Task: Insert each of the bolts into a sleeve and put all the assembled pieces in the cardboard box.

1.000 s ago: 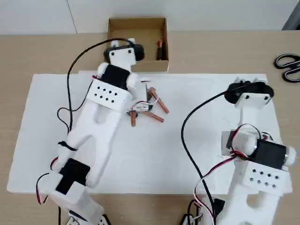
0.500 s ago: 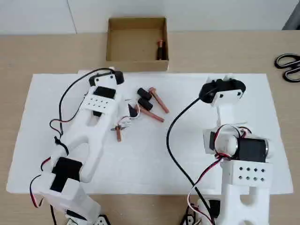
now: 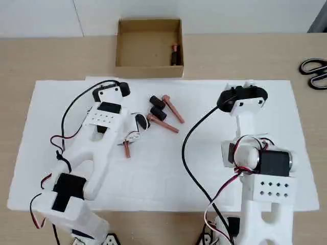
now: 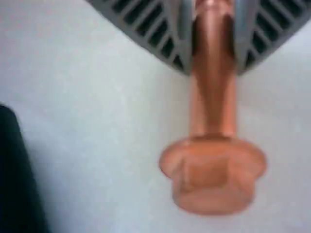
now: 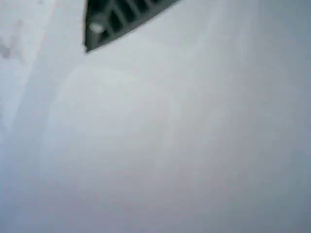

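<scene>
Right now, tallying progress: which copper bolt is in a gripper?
The bolt in the left gripper, shank clamped; two others lie loose on the white sheet.

Three bare bolts (image 3: pixel 164 124) and three black sleeves (image 3: pixel 157 101) show. One cardboard box (image 3: pixel 143 48) at twelve o'clock holds one assembled piece (image 3: pixel 174 54).

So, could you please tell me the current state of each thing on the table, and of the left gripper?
left gripper: shut on a bolt's shank.
held bolt: clamped, head sticking out, no sleeve on it.
cardboard box: open-topped, one assembled piece inside by its wall.
loose bolts: two, lying flat on the white sheet.
black sleeves: lying beside the loose bolts.
</scene>
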{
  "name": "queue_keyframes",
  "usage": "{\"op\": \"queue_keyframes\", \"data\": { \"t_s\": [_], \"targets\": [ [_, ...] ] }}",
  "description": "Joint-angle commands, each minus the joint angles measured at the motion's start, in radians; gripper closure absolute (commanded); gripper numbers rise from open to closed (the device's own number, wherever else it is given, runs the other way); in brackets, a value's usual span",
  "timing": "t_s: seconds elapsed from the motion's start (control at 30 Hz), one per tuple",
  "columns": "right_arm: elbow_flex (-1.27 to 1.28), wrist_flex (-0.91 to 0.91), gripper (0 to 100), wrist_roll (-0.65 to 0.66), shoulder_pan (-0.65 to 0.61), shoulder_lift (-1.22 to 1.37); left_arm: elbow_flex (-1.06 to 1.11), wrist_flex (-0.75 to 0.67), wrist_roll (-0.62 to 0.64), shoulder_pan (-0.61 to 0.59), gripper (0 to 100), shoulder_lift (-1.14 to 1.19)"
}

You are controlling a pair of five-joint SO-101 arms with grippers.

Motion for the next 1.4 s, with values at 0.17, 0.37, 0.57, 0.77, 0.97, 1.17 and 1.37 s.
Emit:
{"op": "queue_keyframes", "data": {
  "t_s": [0.17,0.37,0.57,0.77,0.97,1.17,1.37],
  "targets": [
    [-0.005,-0.016,77.5,-0.009,-0.007,-0.008,-0.044,0.012,0.000,-0.025,99,-0.037],
    [-0.005,-0.016,77.5,-0.009,-0.007,-0.008,-0.177,0.153,0.011,-0.020,89,-0.037],
    [-0.005,-0.016,77.5,-0.009,-0.007,-0.008,-0.199,0.187,0.046,-0.017,84,-0.031],
    [-0.005,-0.016,77.5,-0.009,-0.007,-0.008,-0.200,0.167,0.046,-0.032,84,-0.028],
    [-0.005,-0.016,77.5,-0.009,-0.007,-0.008,-0.199,0.152,0.046,-0.080,84,-0.028],
    [-0.005,-0.016,77.5,-0.009,-0.007,-0.008,-0.197,0.094,0.046,-0.089,84,-0.026],
    [-0.005,-0.016,77.5,-0.009,-0.007,-0.008,-0.189,0.068,0.046,-0.087,84,0.000]
  ]
}}
